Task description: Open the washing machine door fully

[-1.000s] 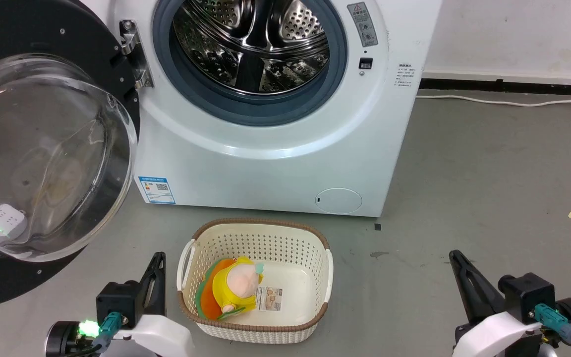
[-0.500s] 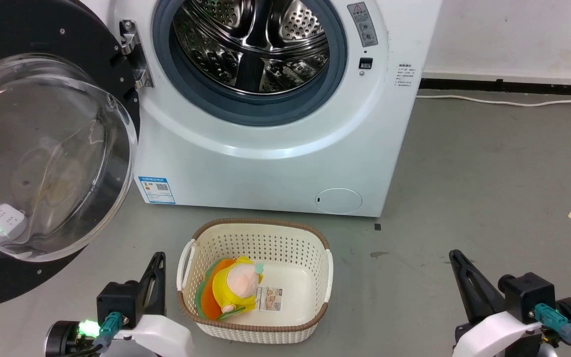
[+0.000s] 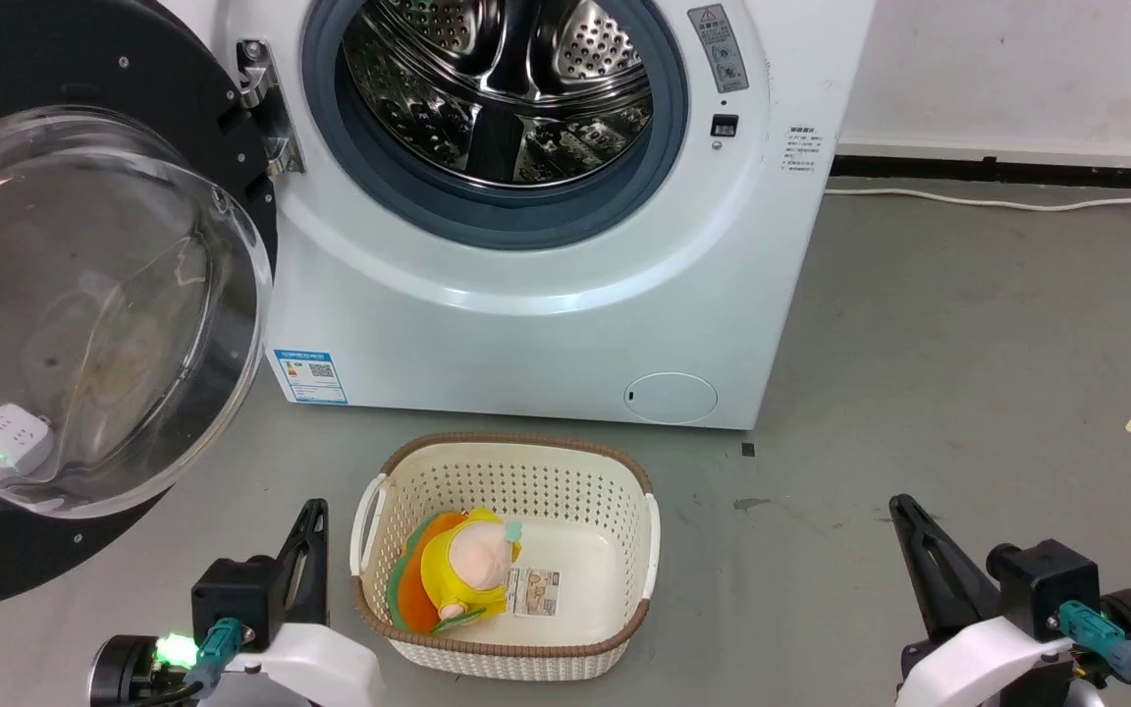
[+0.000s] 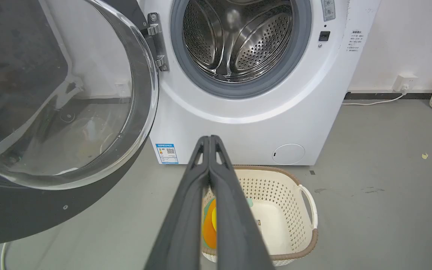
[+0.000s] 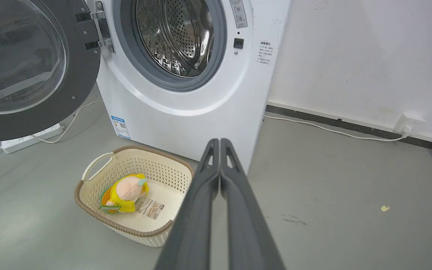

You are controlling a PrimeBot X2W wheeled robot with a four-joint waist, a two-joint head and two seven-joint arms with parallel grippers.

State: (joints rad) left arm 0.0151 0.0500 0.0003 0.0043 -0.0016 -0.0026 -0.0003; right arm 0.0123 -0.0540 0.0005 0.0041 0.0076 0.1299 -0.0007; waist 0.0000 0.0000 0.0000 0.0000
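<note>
- While the washing machine door [image 3: 94, 314] hangs swung wide, left of the washing machine [image 3: 526, 334], you see it above-left of the left end effector [image 3: 313, 509], apart.
- You find that one and the right end effector [image 3: 901, 506] both pressed together, holding nothing.

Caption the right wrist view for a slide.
Open washing machine door, shut right gripper, and floor basket holding a plush toy.

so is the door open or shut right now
Open: the door stands swung out to the left on its hinge, leaving the drum fully exposed.
</note>
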